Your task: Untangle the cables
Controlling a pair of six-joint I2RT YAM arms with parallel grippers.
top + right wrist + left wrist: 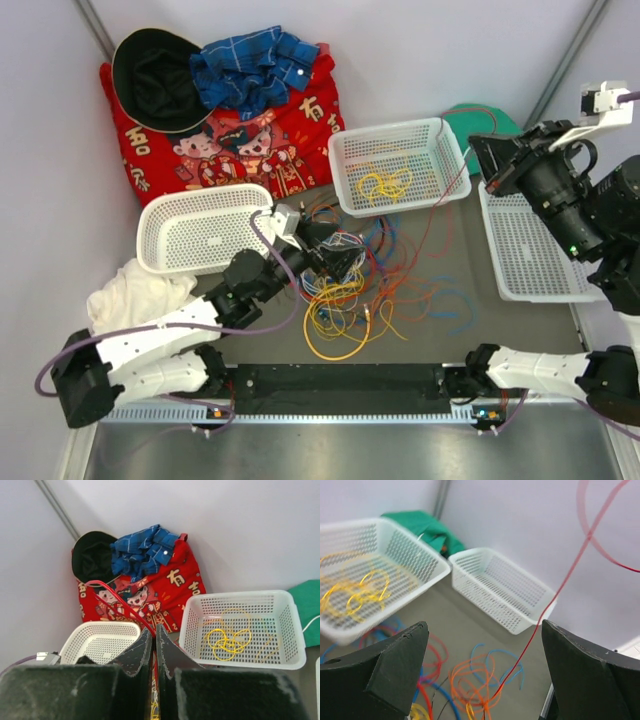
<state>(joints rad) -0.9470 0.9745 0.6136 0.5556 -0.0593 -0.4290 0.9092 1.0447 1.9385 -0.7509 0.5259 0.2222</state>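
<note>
Cables (345, 290) heaped just in front of middle basket (337, 175). Right gripper (154, 630) pinched shut on red cable (117, 600), high right of basket. Left gripper (484, 630) gaping, empty, over heap. We fear taut red cable snags, drags whole heap, or tips basket.

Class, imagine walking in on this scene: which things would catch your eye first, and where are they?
A bright tangle of cables sprawls mid-table, with the open left gripper over it. The right gripper, raised at the right, is shut on a red cable pulled taut. A red printed cloth lies back left.
</note>
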